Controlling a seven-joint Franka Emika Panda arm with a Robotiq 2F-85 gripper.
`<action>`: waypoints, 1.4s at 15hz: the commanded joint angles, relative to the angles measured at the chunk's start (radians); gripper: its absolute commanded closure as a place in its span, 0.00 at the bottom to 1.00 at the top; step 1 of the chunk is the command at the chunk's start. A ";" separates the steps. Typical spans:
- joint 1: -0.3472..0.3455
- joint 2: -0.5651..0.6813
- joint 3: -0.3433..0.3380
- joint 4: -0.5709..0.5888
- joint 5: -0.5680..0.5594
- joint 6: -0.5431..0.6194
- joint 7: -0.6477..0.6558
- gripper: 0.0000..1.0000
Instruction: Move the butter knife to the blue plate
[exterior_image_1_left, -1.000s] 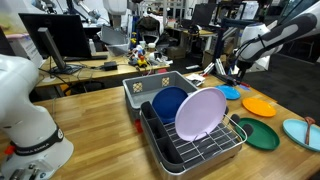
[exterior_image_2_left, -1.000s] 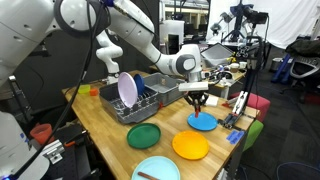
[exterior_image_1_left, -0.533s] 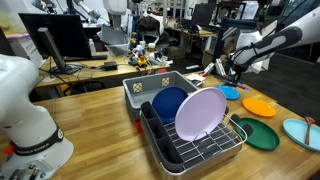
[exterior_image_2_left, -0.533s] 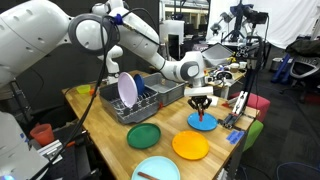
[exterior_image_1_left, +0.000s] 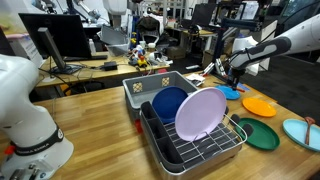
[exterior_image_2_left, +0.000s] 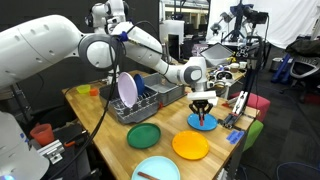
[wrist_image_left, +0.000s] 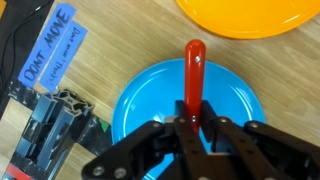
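The butter knife (wrist_image_left: 193, 72) looks like smooth, glossy orange-red plastic. The blue plate (wrist_image_left: 148, 98) has a sleek, faintly shiny plastic face. The gripper (wrist_image_left: 196, 122) is matt black. The worktop (wrist_image_left: 120, 35) is pale wood with visible grain, and the dish rack (exterior_image_1_left: 233, 138) is bright metal wire.

- The gripper (wrist_image_left: 191, 126) comes in from the bottom, black and chunky.
- Its two fingers (wrist_image_left: 174, 130) pinch the butter knife (wrist_image_left: 192, 75) near its middle.
- The knife is orange-red and straight, and it points away from the gripper.
- The blue plate (wrist_image_left: 236, 106) lies under the knife, round and bright.
- The knife's round tip pokes just past the plate's far rim.
- The orange plate (wrist_image_left: 250, 14) sits near the blue one, at the top edge.
- Blue tape (wrist_image_left: 50, 46) with writing is stuck on the wooden table (wrist_image_left: 125, 40).
- A black thing (wrist_image_left: 45, 135) lies beside the blue plate.
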 joint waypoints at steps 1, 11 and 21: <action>0.001 0.069 0.002 0.121 0.016 -0.087 -0.041 0.96; 0.007 0.152 -0.008 0.260 0.020 -0.209 -0.042 0.96; 0.001 0.179 0.004 0.341 0.010 -0.266 -0.038 0.01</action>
